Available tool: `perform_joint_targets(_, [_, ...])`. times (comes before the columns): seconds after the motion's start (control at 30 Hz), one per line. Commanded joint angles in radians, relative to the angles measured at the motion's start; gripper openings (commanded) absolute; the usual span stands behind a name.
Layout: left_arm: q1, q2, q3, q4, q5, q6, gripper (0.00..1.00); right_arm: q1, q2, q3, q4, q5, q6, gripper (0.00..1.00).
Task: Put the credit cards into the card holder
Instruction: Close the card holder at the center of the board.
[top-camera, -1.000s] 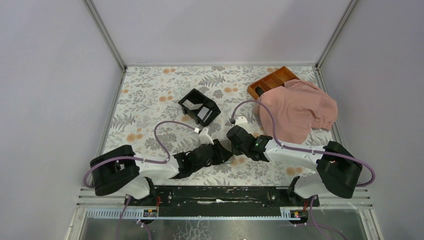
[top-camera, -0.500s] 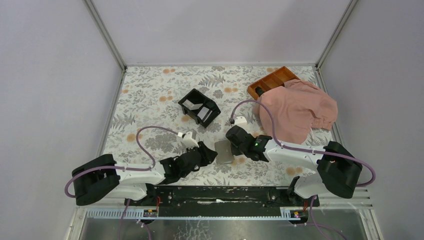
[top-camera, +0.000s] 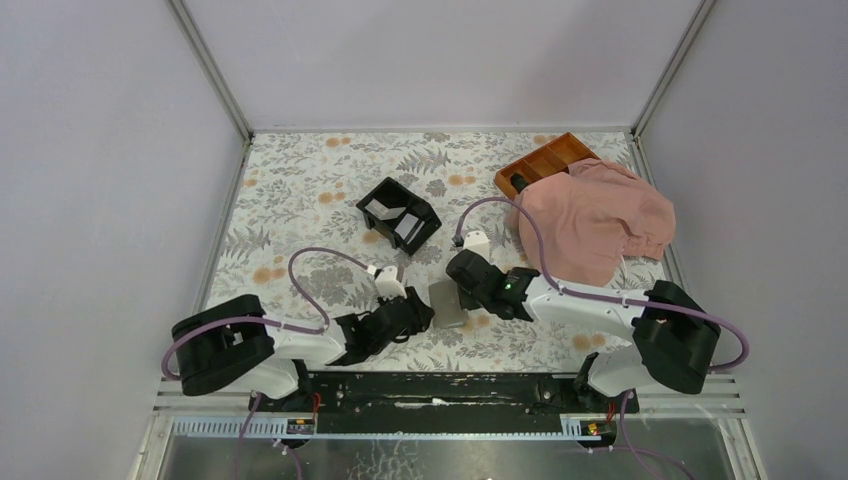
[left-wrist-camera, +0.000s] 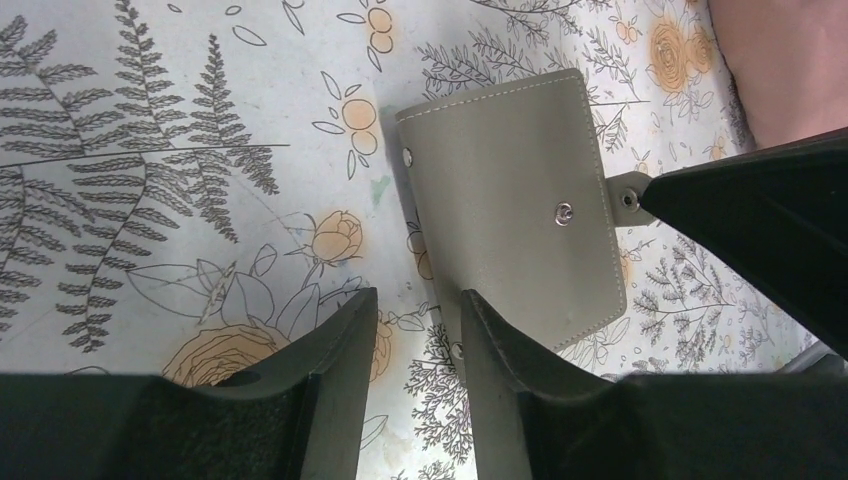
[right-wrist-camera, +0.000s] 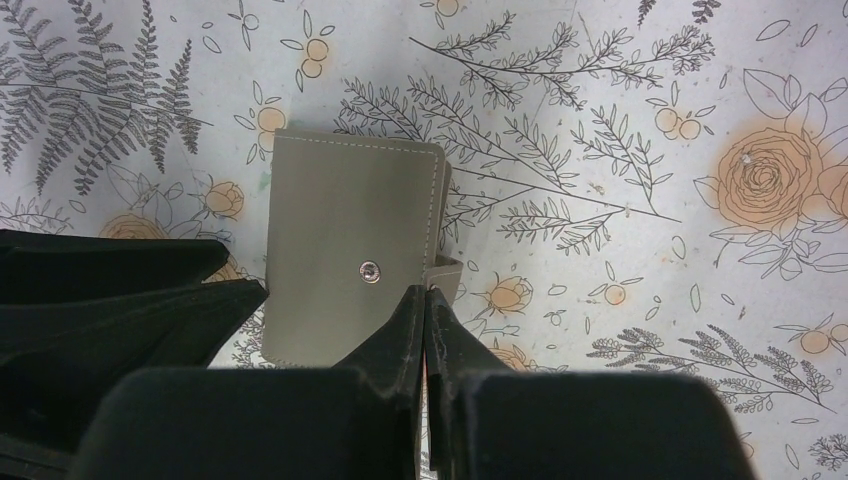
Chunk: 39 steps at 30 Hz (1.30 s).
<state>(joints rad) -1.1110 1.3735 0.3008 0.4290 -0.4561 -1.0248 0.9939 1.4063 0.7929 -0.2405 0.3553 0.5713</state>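
1. Card holder (top-camera: 447, 303) is lying closed and flat on the floral table (top-camera: 300, 190), near the front edge and between the two arms, with its snap side facing up.
2. Its long axis is running roughly from the near edge toward the far one. The small snap tab (right-wrist-camera: 447, 270) is sticking out from its right-hand long edge.
3. The right gripper (top-camera: 462, 290) is sitting with its jaws pressed fully together. Its tip is resting right at that tab. Whether it is actually pinching the tab or only touching it cannot be told from these views.
4. The left gripper (top-camera: 420, 312) is hovering at the holder's near-left corner with its jaws partly apart and holding nothing. In the left wrist view one finger (left-wrist-camera: 500, 360) is overlapping the holder's lower edge, while the other is standing over bare table.
5. The credit cards (top-camera: 383, 209) are showing as pale slips inside the black box (top-camera: 398, 213), well apart from the holder and farther back on the left arm's side.
6. Judging from this, the coming move is turning on the tab side. The flap is probably opening from the right edge, so the right arm is the better placed to lift it. The left arm is looking better placed to pin the opposite edge or fetch a card.
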Motion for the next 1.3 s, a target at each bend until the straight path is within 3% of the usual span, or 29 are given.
perform_joint_targets(0.0, [0.004, 0.033, 0.038, 0.072, -0.017, 0.052, 0.44, 0.013, 0.023, 0.056, -0.008, 0.027, -0.017, 0.01])
perform_joint_targets(1.27, [0.006, 0.151, 0.077, 0.102, 0.049, 0.059, 0.41, 0.031, 0.166, 0.140, -0.003, -0.001, -0.034, 0.00])
